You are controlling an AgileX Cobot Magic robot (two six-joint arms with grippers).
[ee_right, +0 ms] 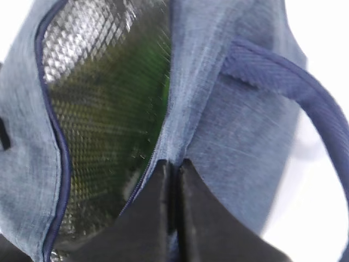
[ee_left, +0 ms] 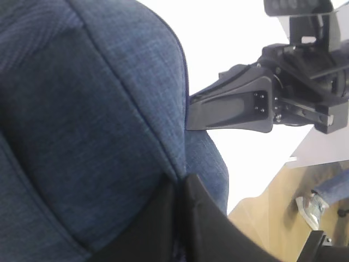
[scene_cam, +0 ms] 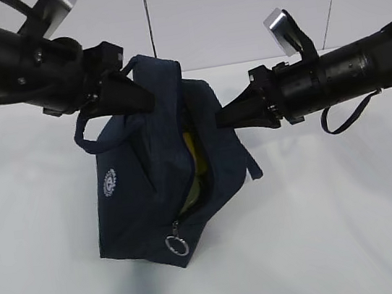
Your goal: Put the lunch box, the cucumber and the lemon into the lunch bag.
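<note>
The boxy dark navy fabric lunch bag (scene_cam: 154,189) is hanging between the two arms, tilted, with its zippered mouth gaping toward the exterior camera and the metal ring pull (scene_cam: 177,245) dangling at the low end. The left gripper (scene_cam: 147,101) is pinching the bag's upper left edge, jaws clenched on the cloth; the right gripper (scene_cam: 220,120) is clamping the opposite lip of the mouth, its black fingers (ee_right: 158,218) pressed together on the fabric rim. The opening is running lengthwise between the two grips, roughly from top to zipper pull. Something yellow (scene_cam: 192,163) is showing inside (probably the lemon, though I cannot be sure). A greenish cast is showing against the silver lining (ee_right: 103,98). Neither arm is free, so any closing move seems to depend on one hand letting go.
</note>
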